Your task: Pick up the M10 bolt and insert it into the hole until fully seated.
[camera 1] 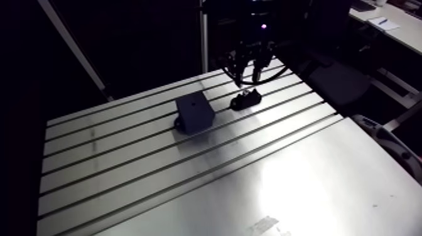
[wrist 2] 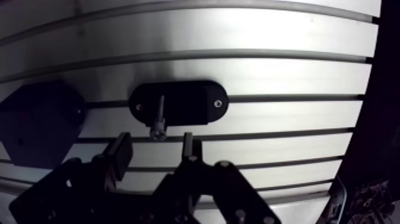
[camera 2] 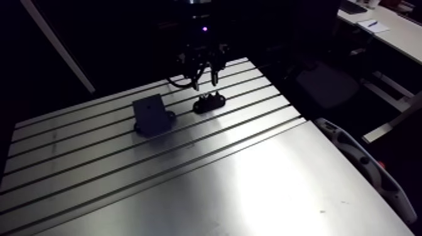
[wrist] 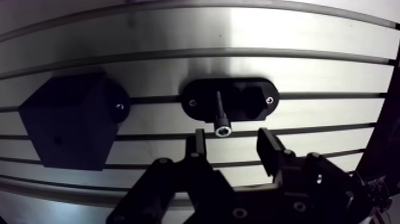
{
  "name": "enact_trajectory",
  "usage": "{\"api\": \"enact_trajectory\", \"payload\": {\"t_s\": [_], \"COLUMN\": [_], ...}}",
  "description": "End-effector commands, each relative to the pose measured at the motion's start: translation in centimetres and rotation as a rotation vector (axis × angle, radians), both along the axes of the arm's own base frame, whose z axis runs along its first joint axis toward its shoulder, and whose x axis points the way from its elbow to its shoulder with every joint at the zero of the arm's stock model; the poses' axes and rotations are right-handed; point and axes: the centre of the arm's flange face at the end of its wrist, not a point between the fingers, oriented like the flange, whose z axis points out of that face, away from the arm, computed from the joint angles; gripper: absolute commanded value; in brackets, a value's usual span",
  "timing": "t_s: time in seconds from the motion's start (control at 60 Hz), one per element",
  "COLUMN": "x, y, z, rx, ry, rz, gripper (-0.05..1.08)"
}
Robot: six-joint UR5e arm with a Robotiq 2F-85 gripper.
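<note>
A dark bolt (wrist: 221, 115) stands upright in a black oval holder (wrist: 230, 99), its socket head sticking up toward my gripper. My gripper (wrist: 231, 146) hangs just short of the bolt head, open, with nothing between its fingers (wrist: 196, 143). Beside the holder stands a black angled block (wrist: 65, 126) with a small hole (camera 1: 194, 100) in its sloped face. In the arm view the gripper (camera 1: 247, 70) hovers above the holder (camera 1: 245, 99) at the table's far side.
The slotted aluminium table (camera 1: 251, 182) stretches wide toward the near side. A grey curved part (camera 2: 364, 163) sits off the table's right edge.
</note>
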Motion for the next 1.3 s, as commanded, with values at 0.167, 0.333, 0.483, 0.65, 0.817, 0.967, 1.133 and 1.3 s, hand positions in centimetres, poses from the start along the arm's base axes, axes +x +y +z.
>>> {"api": "enact_trajectory", "payload": {"t_s": [0.167,0.333,0.483,0.65,0.817,0.967,1.133,1.3], "x": [0.0,-0.2,-0.2,-0.3,-0.3,-0.3,-0.4,-0.3], "y": [-0.1,0.0,0.0,-0.3,-0.3,-0.3,-0.3,-0.4], "z": [-0.8,-1.4,-1.6,-2.1,-2.2,-2.2,-2.1,-2.4], "rx": [-0.003,-0.005,-0.006,-0.010,-0.011,-0.009,-0.007,-0.010], "ry": [-0.016,-0.023,-0.026,-0.035,-0.036,-0.035,-0.033,-0.038], "rz": [0.002,0.003,0.004,0.009,0.009,0.009,0.009,0.011], "gripper": [0.44,0.44,0.44,0.44,0.48,0.50,0.53,0.54]}}
